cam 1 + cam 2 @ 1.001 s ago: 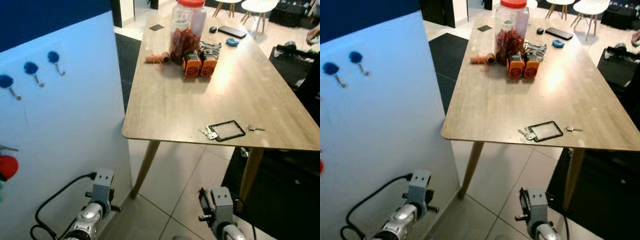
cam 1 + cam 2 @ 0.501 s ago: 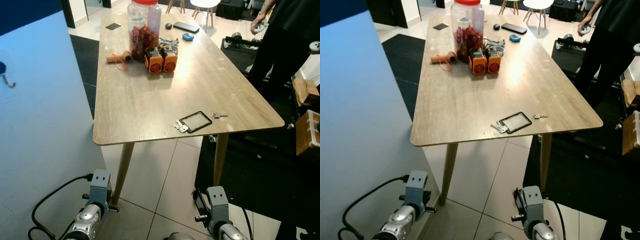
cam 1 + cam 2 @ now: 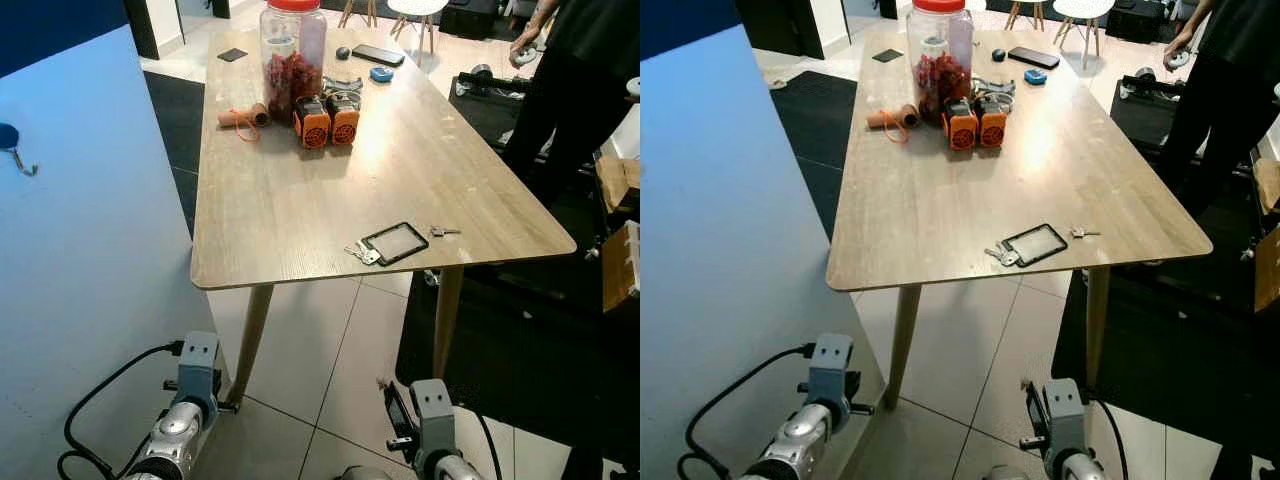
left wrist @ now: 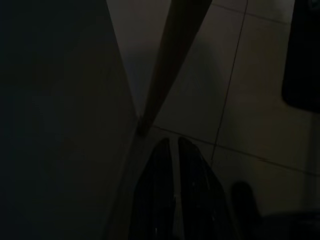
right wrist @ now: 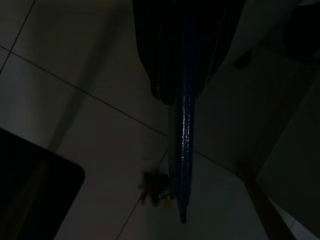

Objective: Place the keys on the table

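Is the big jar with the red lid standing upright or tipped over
Upright. The jar stands on its base at the table's far end, red lid on top.

Both arms hang low; left gripper point(image 4: 172, 145) fingers together, right gripper point(image 5: 172, 95) fingers together.

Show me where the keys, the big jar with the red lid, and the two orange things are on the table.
keys point(image 3: 361, 252), left eye view, on the silver key bunch.
jar point(image 3: 292, 55), left eye view, on its clear side wall.
orange things point(image 3: 328, 122), left eye view, where the pair meets.
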Controlling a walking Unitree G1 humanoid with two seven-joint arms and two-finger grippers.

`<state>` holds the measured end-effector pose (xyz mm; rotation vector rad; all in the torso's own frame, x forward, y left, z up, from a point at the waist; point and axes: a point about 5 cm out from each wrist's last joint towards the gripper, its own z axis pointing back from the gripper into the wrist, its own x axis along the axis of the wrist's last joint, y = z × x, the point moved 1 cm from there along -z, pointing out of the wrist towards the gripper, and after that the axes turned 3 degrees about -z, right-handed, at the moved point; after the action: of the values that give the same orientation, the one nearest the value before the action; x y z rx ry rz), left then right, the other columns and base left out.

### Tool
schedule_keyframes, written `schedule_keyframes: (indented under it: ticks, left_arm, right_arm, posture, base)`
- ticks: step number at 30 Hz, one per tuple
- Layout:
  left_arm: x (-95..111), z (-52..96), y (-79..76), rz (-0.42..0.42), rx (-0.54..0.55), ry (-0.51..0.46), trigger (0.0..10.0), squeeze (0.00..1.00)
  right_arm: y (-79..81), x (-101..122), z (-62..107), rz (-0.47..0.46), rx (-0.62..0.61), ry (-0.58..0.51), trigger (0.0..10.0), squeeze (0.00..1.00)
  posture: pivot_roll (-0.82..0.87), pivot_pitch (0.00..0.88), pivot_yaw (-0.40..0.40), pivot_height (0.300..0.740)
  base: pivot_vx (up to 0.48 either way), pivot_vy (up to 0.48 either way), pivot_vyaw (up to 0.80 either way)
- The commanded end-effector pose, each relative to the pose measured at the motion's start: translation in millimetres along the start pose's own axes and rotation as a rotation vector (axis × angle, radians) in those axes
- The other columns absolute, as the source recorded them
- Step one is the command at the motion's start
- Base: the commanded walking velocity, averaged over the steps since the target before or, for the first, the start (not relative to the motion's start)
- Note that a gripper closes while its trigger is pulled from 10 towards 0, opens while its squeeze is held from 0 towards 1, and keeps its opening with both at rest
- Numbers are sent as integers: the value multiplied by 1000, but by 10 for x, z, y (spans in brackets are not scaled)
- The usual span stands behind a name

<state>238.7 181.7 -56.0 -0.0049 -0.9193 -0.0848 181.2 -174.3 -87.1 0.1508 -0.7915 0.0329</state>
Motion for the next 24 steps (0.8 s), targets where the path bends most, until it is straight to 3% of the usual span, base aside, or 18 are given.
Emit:
schedule_keyframes:
  ticks: [1, 6, 24]
  left_arm:
    - [0, -8, -41, 12, -11, 6, 10000, 0]
    - [57, -23, -55, 6, -10, -21, 10000, 0]
    - [-90, 5, -13, -60, -30, 78, 10000, 0]
  right_arm:
    - [-2, -7, 7, 8, -2, -4, 10000, 0]
    - [-44, 44, -4, 5, -13, -12, 10000, 0]
    - [-21, 104, -36, 6, -2, -19, 10000, 0]
  posture:
    - [8, 36, -9, 740]
    - [15, 40, -17, 740]
    - [17, 67, -21, 740]
  base:
    - [0, 0, 0]
    - [0, 0, 0]
    - [0, 0, 0]
